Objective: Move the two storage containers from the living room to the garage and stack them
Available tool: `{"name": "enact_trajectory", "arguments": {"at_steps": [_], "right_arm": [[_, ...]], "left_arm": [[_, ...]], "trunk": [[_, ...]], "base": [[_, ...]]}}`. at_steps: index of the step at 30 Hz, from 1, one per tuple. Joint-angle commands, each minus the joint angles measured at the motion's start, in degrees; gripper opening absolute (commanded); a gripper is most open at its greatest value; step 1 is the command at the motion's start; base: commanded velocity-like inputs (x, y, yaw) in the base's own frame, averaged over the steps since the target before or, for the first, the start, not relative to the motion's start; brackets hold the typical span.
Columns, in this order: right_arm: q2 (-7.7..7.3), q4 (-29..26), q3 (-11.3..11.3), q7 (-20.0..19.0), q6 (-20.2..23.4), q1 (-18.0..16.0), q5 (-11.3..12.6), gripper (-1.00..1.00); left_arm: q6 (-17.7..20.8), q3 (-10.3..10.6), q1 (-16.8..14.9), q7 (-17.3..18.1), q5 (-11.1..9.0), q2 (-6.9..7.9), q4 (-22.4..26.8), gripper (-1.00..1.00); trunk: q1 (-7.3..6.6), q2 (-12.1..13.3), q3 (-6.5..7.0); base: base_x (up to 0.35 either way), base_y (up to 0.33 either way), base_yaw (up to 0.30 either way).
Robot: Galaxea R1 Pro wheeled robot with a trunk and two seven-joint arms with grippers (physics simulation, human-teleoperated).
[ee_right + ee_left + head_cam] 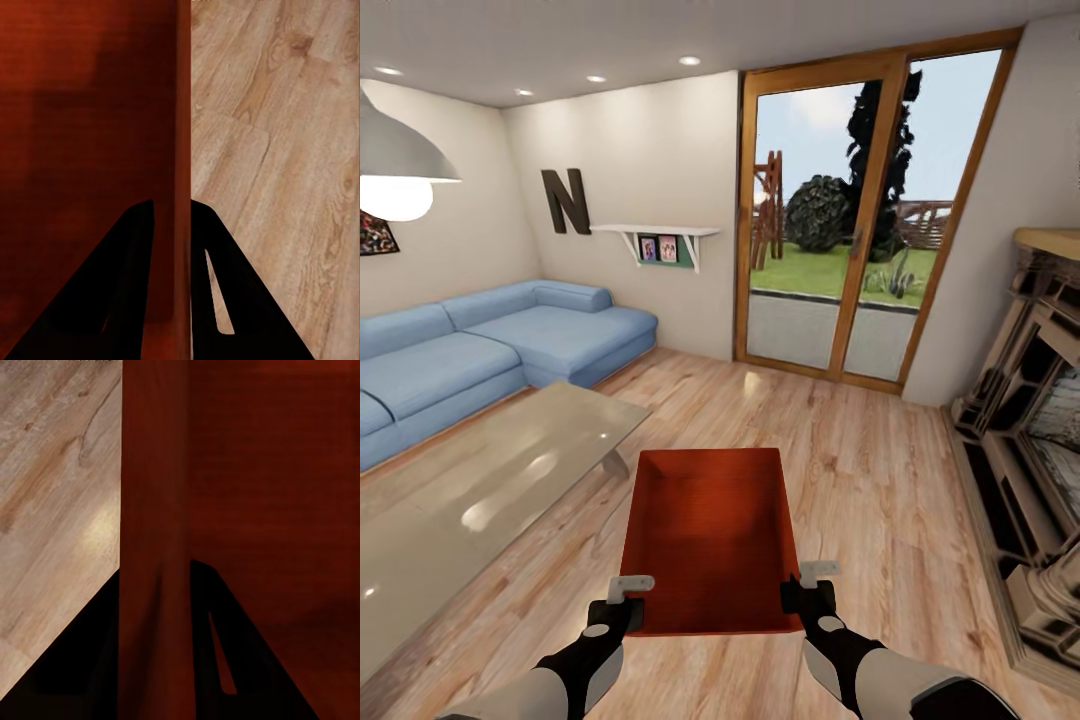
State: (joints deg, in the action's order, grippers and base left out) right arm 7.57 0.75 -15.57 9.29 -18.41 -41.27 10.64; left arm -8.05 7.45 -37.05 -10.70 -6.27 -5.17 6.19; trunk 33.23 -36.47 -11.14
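Note:
An orange-red storage container [710, 535], open-topped and square, hangs in front of me above the living room's light wood plank floor [860, 470]. My left gripper [628, 600] is shut on its left wall near the front corner, and my right gripper [807, 595] is shut on its right wall. In the left wrist view the thin red wall [154, 547] runs between the two dark fingers [225, 660]. The right wrist view shows the other wall [182, 150] pinched between its fingers [217, 285], with the container's inside on one side and floor planks on the other.
A glass coffee table [490, 480] stands close on the left, with the blue corner sofa [480, 350] behind it. Wood-framed glass doors [860, 220] are straight ahead. The carved fireplace [1030, 440] lines the right wall. Open plank floor lies between table and fireplace.

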Motion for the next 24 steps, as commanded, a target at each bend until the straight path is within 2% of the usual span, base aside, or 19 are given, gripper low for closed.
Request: {"name": "enact_trajectory", "arguments": {"at_steps": [1,24], "right_arm": [[0.35,-0.1,2.5,0.1,0.0,-0.1,-0.3,-1.0],[0.34,-0.1,2.5,0.0,0.0,-0.1,-0.4,-1.0]], "left_arm": [[-0.2,-0.6,0.0,-0.5,-0.5,-0.02,-0.1,-1.0],[-0.2,-0.6,0.0,-0.5,-0.5,-0.02,-0.1,-1.0]], "trunk": [[0.02,-0.1,0.0],[0.02,-0.1,2.07]], "base": [[0.0,0.0,0.0],[0.0,0.0,0.0]]}}
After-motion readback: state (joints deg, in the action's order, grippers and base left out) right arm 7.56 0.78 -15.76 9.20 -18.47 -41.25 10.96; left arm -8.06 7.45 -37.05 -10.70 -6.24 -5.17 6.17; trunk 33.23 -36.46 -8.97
